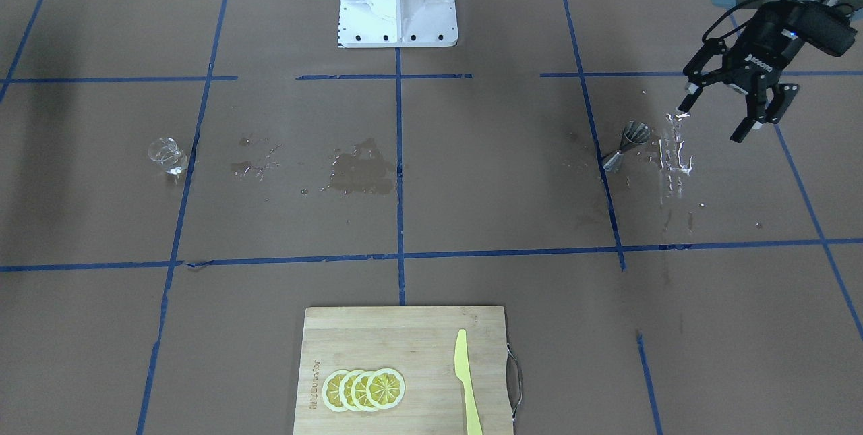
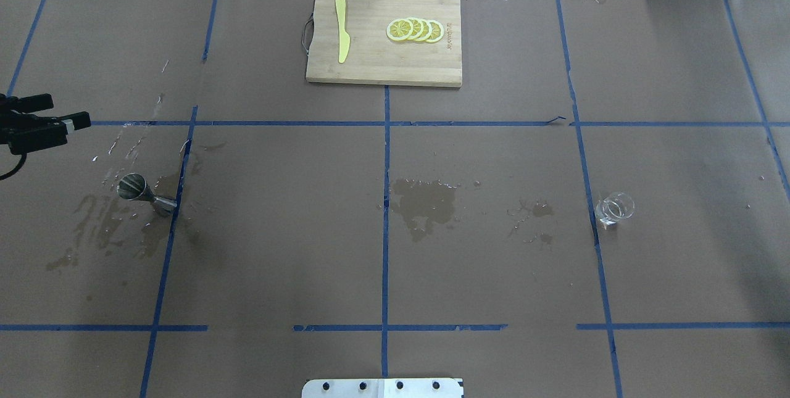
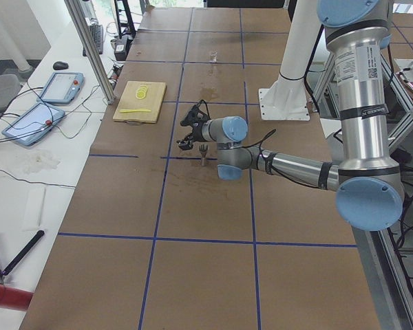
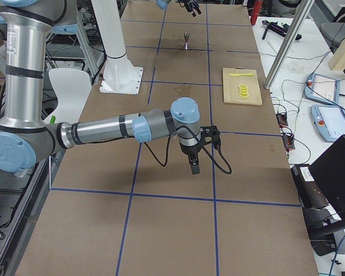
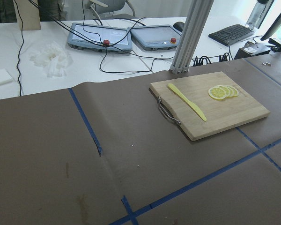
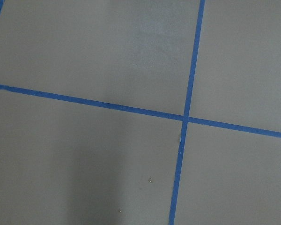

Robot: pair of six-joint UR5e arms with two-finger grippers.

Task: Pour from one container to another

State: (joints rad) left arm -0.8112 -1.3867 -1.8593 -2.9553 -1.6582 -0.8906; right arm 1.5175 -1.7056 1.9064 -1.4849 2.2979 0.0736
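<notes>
Left gripper (image 1: 713,121) hangs open and empty near the steel jigger (image 1: 627,145), while the small clear glass (image 1: 167,155) sits well apart across the wet-spotted table (image 1: 472,185), likely light, slick and breakable, best gripped around its sides.

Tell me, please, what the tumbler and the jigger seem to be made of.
Short clear rounded tumbler: apparently glass, transparent with bright rim glints. Small silvery hourglass-shaped jigger: probably polished steel, grey with mirror-like sheen; exact metal unclear.

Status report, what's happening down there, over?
Left gripper open, empty, near jigger. Right gripper: jaws open. Glass alone, untouched. Wet patches between; nothing blocking.
</notes>
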